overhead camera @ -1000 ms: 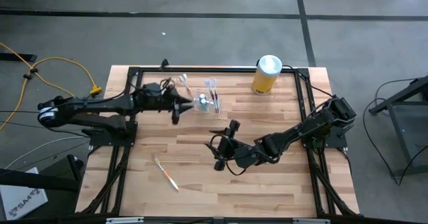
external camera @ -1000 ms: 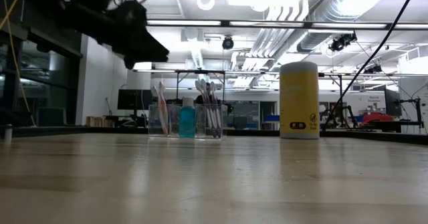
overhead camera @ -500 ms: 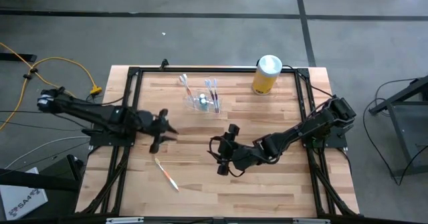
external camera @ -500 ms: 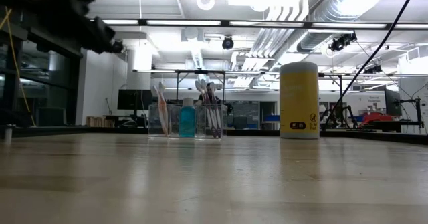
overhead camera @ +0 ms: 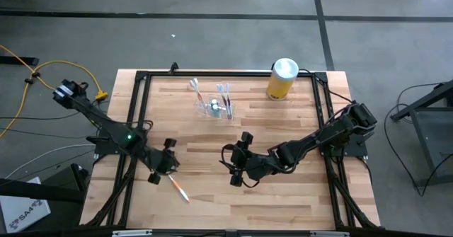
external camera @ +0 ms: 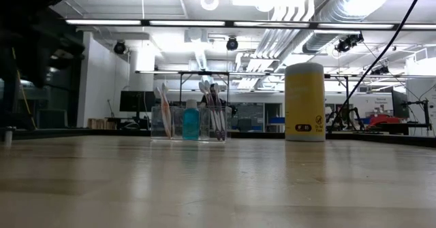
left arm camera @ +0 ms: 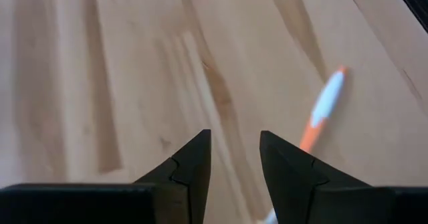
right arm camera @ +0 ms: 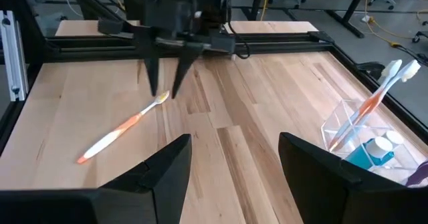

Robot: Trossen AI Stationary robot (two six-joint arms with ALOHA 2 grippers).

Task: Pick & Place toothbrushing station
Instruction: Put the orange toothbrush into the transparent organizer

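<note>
The toothbrushing station is a clear holder with toothbrushes and a blue bottle, standing on its base near the table's far edge; it also shows in the low view and the right wrist view. My left gripper is open at the near left, slanting down over the head end of a loose orange-and-white toothbrush. That toothbrush lies flat on the table beside its fingers without touching them. My right gripper hangs open above the table's middle, holding nothing.
A yellow canister with a white lid stands at the far right, to the right of the station. A black frame borders the wooden table. Bare wood lies between the two grippers.
My left gripper has swung away from the station toward the table's near left and sunk, tipping downward, and now stands over the loose toothbrush; its fingers stay open. The station has stayed in place. My right gripper has turned a little at the wrist.
</note>
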